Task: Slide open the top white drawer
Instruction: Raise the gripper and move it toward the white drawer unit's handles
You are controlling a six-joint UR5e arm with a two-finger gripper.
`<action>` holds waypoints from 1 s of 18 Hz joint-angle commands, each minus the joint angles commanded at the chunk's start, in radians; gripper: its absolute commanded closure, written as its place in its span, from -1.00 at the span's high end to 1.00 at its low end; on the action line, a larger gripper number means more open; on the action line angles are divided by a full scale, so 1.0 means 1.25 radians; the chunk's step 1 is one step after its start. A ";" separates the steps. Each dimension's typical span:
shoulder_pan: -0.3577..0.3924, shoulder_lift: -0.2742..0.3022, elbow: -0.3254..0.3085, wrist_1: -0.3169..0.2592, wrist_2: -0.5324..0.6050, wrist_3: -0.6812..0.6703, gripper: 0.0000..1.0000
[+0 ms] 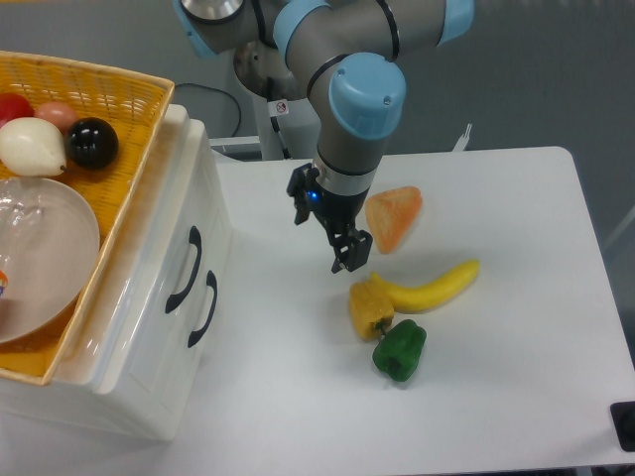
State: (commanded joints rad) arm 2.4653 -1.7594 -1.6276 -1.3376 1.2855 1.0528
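White tabletop (496, 397) fills most of what I can see, with a white cabinet (149, 347) at its left edge. Its 2 drawers look pushed in; the top white drawer (164, 223) carries a curved black handle (185, 270), the lower drawer (184, 342) a matching one. The gripper (347, 260) hangs well to the right of them, fingers apart, holding nothing. Near it lie a banana (437, 288), a green pepper (400, 349) and an orange wedge (394, 217). A wicker basket (109, 89) sits on the cabinet.
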 joint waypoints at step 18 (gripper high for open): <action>-0.041 -0.028 0.075 -0.005 -0.098 -0.313 1.00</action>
State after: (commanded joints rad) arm 2.4145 -1.7947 -1.5340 -1.3438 1.1628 0.6613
